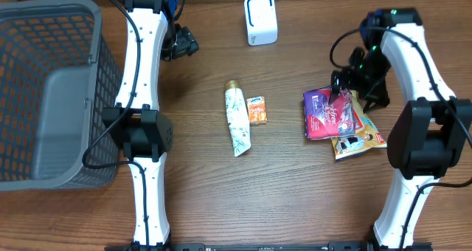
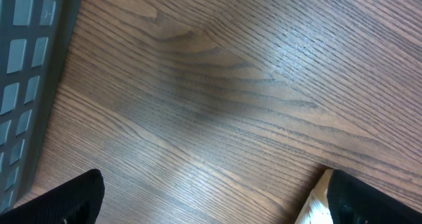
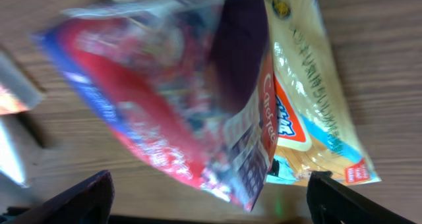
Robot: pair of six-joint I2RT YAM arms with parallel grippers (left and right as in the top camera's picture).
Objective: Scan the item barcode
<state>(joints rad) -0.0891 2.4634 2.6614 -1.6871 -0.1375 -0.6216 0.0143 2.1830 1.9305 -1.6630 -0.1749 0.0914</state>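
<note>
Purple snack bag [image 1: 326, 114] atop yellow packet [image 1: 361, 142], under wide-apart right pincer [image 1: 348, 92]

Wooden table [image 1: 295, 184] | left: grey basket [image 1: 22, 52] | far middle: white scanner [image 1: 260, 19] | centre: pale tube [image 1: 237, 122], orange box [image 1: 257, 110] just beside it | right: purple packet [image 1: 330, 114] overlapping yellow packet [image 1: 361, 142]

Matt, grained wood table [image 1: 295, 199]; glossy plastic-film snack packets [image 1: 328, 112]; matt plastic basket [image 1: 44, 6].

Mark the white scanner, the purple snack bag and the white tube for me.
white scanner [image 1: 260, 19], overhead view, centre of its top face.
purple snack bag [image 1: 324, 117], overhead view, middle of the pack.
white tube [image 1: 237, 125], overhead view, middle of its body.
</note>
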